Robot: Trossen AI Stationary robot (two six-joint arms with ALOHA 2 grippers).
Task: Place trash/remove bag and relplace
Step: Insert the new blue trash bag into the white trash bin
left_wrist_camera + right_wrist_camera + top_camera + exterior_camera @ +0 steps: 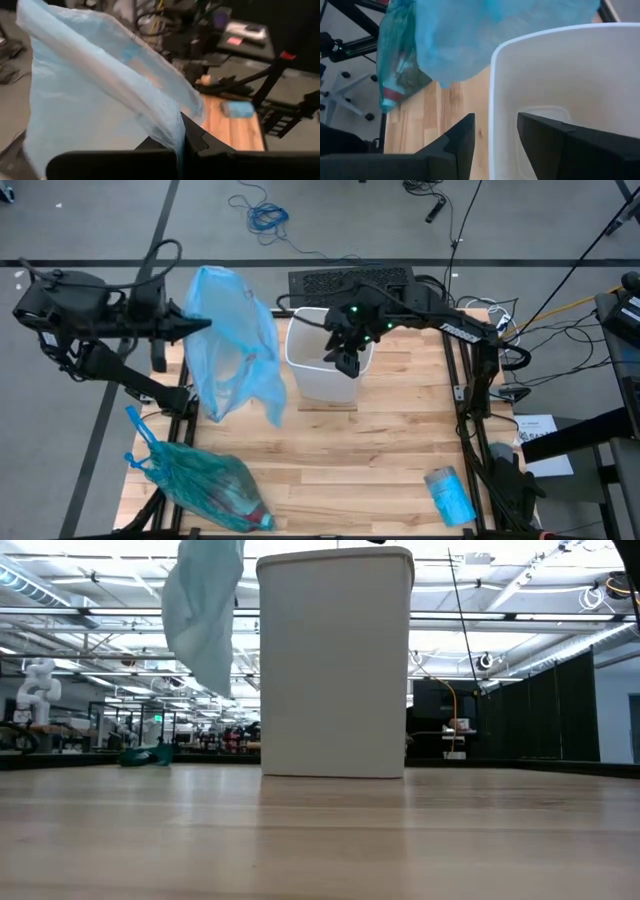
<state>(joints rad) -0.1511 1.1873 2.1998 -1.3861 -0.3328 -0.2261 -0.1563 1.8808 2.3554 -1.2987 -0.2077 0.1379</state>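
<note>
Wooden tabletop (380,460), seen from above, with the task well advanced. Trash already sits inside a tied, filled teal bag (205,485) lying at the near left corner, a red-and-white label showing through the film; the old bag is therefore out of the bin. White bin (325,360), standing at the far centre of the tabletop, appears bare inside, with no liner yet fitted. Fresh pale blue bag (235,345) hangs in the air just left of the bin, draped and not yet spread over the opening. Remaining work, by this reading: open the new bag and seat it over the bin's rim. A small blue roll (450,495), probably spare bags, lies at the near right.

Left tool (200,323): clenched on the upper edge of the fresh bag, holding it aloft. Right tool (495,132): part-open, its two fingers straddling the bin's near wall at the rim, one inside and one outside; whether they actually press the wall cannot be told.
</note>
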